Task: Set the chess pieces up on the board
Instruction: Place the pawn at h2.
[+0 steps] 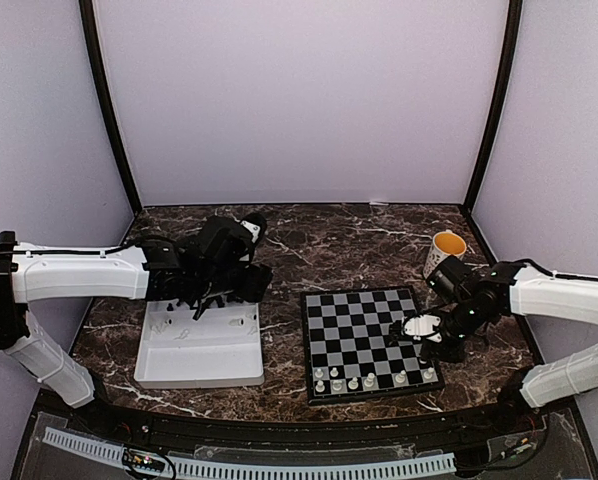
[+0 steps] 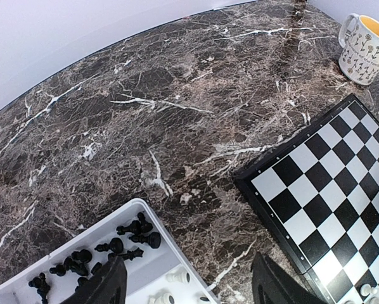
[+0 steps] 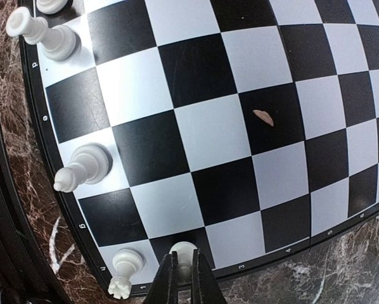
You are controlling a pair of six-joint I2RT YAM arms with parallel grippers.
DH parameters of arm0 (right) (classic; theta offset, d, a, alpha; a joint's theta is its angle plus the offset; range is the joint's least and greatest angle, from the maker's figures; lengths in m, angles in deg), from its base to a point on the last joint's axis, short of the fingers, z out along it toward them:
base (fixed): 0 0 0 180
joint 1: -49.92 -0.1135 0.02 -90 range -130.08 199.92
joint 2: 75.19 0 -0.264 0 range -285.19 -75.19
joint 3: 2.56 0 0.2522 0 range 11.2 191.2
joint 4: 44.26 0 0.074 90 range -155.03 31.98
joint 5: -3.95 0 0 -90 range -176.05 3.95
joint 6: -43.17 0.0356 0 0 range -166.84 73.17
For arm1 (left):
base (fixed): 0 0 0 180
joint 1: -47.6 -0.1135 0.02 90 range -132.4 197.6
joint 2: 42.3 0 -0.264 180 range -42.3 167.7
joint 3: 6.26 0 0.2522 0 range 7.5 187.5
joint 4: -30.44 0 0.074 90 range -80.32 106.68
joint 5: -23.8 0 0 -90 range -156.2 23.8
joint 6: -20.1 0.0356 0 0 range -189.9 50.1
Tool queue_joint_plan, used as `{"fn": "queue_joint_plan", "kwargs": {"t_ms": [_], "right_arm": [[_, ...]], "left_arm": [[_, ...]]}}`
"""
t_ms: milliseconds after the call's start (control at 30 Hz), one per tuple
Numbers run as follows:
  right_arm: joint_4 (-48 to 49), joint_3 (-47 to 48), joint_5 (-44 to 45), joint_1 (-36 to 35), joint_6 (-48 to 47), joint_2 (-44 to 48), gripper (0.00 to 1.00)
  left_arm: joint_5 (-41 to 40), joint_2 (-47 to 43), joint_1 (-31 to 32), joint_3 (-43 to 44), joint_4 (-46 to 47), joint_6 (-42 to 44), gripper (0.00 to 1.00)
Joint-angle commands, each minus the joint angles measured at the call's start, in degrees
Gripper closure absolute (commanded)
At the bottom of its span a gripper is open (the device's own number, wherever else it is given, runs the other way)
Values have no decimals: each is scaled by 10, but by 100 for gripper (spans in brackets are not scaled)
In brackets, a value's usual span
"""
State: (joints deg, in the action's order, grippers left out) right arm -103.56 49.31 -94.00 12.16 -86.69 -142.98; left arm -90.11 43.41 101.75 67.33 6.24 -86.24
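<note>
**Right claw** (image 3: 184,263) is pinching a white piece (image 3: 183,248) between fingers pressed almost together. It is holding the piece at the rim of the board (image 3: 227,126), just beside the white corner piece (image 3: 123,275). More white chess pieces (image 3: 82,168) are standing along the adjoining edge row.

**Left claw** (image 2: 189,288) is hovering with its fingers (image 2: 104,285) spread wide, gripping nothing, above the white tray (image 2: 145,209) near the board's left side. Black chess pieces (image 2: 129,234) are lying clustered in the tray. A mug (image 1: 445,250) is standing beyond the board's far right corner.
</note>
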Motion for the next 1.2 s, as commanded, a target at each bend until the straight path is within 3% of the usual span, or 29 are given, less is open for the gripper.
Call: {"fn": "queue_joint_plan", "kwargs": {"t_ms": [0, 200, 333, 467, 700, 867, 1167], "right_arm": [[-6, -5, -7, 3, -5, -13, 96], [-6, -5, -2, 3, -6, -23, 93], [-8, -3, -1, 3, -2, -21, 80], [-28, 14, -5, 3, -8, -8, 74], [-37, 64, 8, 4, -11, 16, 66], [27, 71, -5, 7, 27, 7, 64], [95, 71, -52, 8, 65, -26, 64]], "left_arm": [[-2, -9, -4, -7, -13, -7, 30], [-2, -10, -3, -13, -12, -9, 30], [-2, -11, -3, -14, -15, -10, 30], [-5, -15, -4, -12, -33, -15, 29], [-2, -28, -22, -12, -171, -115, 27], [45, -30, -37, -38, -247, -217, 39], [138, -8, -92, -75, -221, -240, 49]]}}
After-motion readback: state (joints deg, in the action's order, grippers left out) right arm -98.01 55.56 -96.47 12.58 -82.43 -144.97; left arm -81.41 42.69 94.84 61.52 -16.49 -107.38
